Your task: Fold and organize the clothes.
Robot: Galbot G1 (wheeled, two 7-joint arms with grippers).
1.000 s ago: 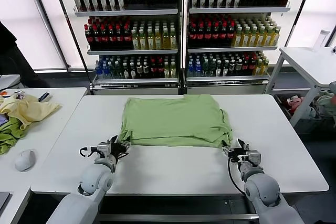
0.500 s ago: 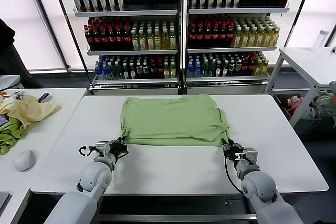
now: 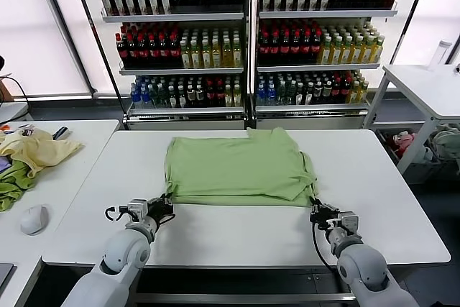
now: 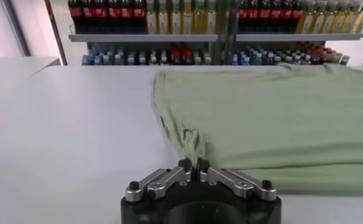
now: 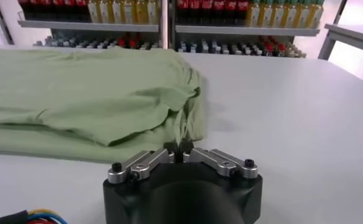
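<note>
The light green shirt [image 3: 237, 167] lies folded flat in the middle of the white table [image 3: 237, 231]. My left gripper [image 3: 162, 208] is shut on the shirt's near left corner, low on the table. My right gripper [image 3: 316, 210] is shut on the near right corner. In the left wrist view the gripper [image 4: 193, 165] pinches a drawn-up pleat of the shirt [image 4: 273, 115]. In the right wrist view the gripper [image 5: 178, 150] pinches the shirt's [image 5: 90, 91] edge the same way. Collar, buttons and patch are hidden.
A pale yellow cloth [image 3: 36, 150] and a darker green cloth [image 3: 13, 183] lie on the left side table, with a white mouse [image 3: 34, 218]. Drink shelves [image 3: 244, 34] stand behind. Another white table [image 3: 428, 88] is at the right.
Both grippers have drawn back toward me with the shirt's near corners, and the near edge has moved slightly toward the table's front edge.
</note>
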